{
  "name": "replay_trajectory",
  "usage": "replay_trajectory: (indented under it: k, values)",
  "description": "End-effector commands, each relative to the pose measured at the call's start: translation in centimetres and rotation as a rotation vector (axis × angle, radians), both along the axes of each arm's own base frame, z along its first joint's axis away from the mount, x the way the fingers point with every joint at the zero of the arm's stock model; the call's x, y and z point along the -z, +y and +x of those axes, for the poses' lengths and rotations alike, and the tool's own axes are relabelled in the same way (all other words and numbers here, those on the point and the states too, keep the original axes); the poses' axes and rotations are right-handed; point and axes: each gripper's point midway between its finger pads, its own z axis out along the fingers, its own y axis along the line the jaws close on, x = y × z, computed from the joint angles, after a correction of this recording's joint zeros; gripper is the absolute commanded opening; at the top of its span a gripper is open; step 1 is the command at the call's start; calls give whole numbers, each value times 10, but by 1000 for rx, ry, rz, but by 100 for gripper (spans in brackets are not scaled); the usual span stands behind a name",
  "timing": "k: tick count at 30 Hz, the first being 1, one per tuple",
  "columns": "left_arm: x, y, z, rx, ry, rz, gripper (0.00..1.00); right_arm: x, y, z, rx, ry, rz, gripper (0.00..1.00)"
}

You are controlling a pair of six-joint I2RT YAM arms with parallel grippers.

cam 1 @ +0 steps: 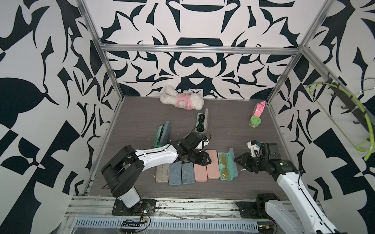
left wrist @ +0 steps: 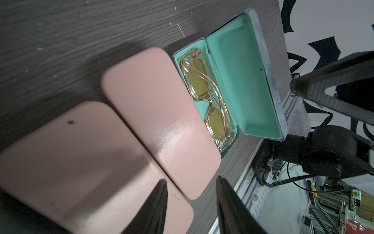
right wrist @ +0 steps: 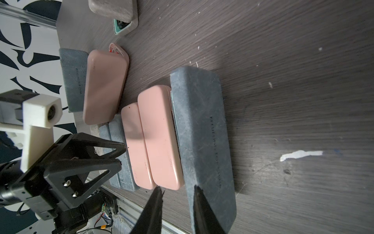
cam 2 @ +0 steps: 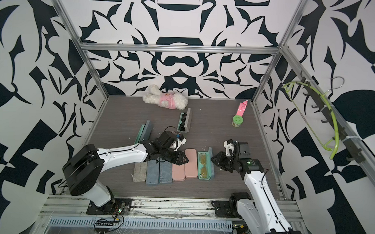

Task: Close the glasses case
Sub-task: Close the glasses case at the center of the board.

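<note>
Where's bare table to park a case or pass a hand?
Free: table between dark-glasses case and green jar; back left corner beside the plush toy. Crowded: front row of cases, left end effector over it, right end effector beside it.

blue-grey case (right wrist: 71,66) w/ small print ending "FOR CHINA", open case lid (right wrist: 200,121) print too blurred

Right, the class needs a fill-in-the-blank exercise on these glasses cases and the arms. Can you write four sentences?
1. The open case at the row's end holds glasses with ___ lenses.
2. The left gripper is over the ___ cases.
3. The far open case holds ___ sunglasses.
4. The jar has a ___ lid.
Missing words: yellow; pink; black; green.
</note>
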Motion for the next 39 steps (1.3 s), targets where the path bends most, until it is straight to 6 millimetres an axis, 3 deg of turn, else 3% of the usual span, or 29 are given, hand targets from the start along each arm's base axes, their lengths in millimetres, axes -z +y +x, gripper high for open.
replay_trajectory:
  k: [1, 31, 39]
  values:
    - [-1, 0, -1, -3, -6, 2, 44, -4, 0, 3, 4, -30, 11, 29]
    - [-5, -2, 0, -50, -15, 60, 38, -9, 3, 3, -14, -50, 24, 25]
    - [4, -1, -3, -50, 8, 89, 38, -5, 1, 3, -4, -31, 13, 24]
